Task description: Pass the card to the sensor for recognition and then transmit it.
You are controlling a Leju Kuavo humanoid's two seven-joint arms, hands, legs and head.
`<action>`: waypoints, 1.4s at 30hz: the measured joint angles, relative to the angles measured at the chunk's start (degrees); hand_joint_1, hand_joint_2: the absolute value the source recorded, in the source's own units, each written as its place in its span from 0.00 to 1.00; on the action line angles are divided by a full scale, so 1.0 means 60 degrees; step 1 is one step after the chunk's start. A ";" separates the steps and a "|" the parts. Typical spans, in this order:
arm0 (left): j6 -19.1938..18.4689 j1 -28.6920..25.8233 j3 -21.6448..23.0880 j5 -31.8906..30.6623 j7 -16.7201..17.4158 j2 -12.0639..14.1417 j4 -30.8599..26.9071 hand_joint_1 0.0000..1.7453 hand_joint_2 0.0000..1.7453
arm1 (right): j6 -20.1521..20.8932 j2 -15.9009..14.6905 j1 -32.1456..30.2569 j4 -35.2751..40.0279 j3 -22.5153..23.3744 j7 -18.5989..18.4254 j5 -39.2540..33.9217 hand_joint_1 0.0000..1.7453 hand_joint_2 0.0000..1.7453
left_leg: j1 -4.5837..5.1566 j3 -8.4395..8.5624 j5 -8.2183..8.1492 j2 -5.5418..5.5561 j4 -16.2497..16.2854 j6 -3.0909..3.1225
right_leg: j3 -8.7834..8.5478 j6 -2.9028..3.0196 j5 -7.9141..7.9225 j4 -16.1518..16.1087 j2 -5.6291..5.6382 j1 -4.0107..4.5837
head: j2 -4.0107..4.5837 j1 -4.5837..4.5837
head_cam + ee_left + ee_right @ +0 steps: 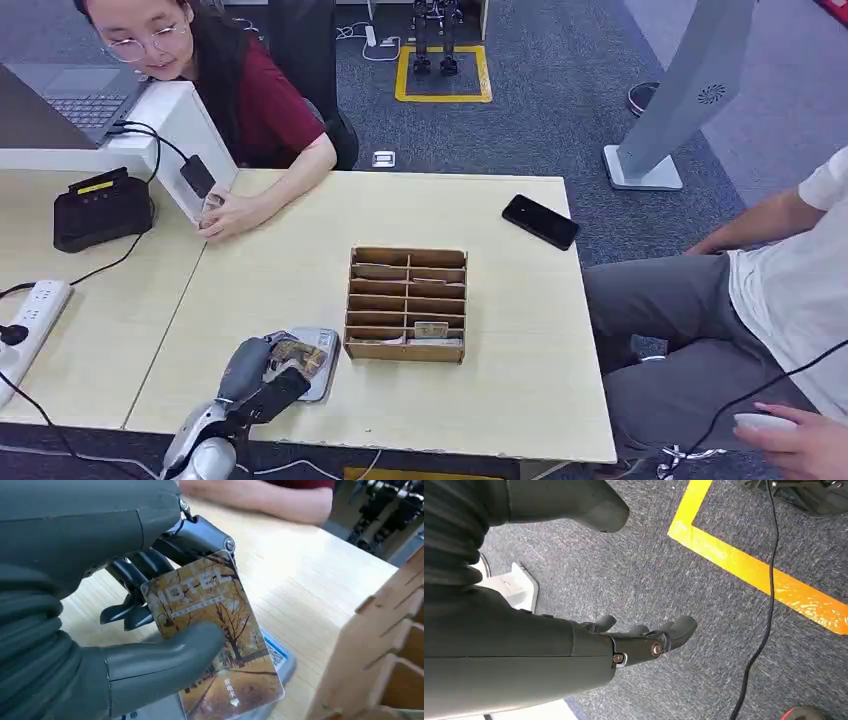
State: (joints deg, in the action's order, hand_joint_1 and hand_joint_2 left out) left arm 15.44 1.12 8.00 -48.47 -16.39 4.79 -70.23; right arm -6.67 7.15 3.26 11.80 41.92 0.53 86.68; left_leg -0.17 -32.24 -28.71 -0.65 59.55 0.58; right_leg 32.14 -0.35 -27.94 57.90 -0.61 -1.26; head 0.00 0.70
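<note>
My left hand point(262, 385) pinches a brown hotel card point(298, 355) between thumb and fingers at the table's near edge. In the left wrist view the card point(200, 595) shows autumn trees and the word HOTEL, with the thumb of the left hand point(75, 605) lying across its face. The card hovers flat just over a grey sensor pad point(324, 368), whose rim point(282, 660) peeks out beneath it. Whether card and pad touch I cannot tell. My right hand point(574, 645) hangs over the carpet, fingers extended, holding nothing.
A wooden slotted card box point(407, 303) stands right of the pad, close to the card point(390, 650). A black phone point(540, 221) lies at the far right. A person's hand point(225, 215) rests at the back left. Black terminal point(100, 208), power strip point(30, 320). Another person point(760, 300) sits to the right.
</note>
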 joint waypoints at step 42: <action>-0.2919 -0.0347 -0.0671 0.6292 -0.1382 -0.0422 -0.1210 1.00 1.00 | -0.0102 0.0066 -0.0016 0.0000 0.0142 0.0175 0.0419 0.00 1.00 | 0.0001 0.0018 0.0021 0.0027 0.0002 0.0018 | -0.0033 -0.0017 0.0012 -0.0002 -0.0027 -0.0001 | 0.0003 0.0000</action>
State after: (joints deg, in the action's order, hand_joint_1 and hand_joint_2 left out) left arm -2.08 -0.96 3.98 -10.72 -24.68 2.26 -77.49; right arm -7.28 7.54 3.17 11.80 42.77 1.57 89.20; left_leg -0.16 -32.13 -28.59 -0.49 59.56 0.69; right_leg 31.94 -0.45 -27.87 57.89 -0.78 -1.27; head 0.02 0.70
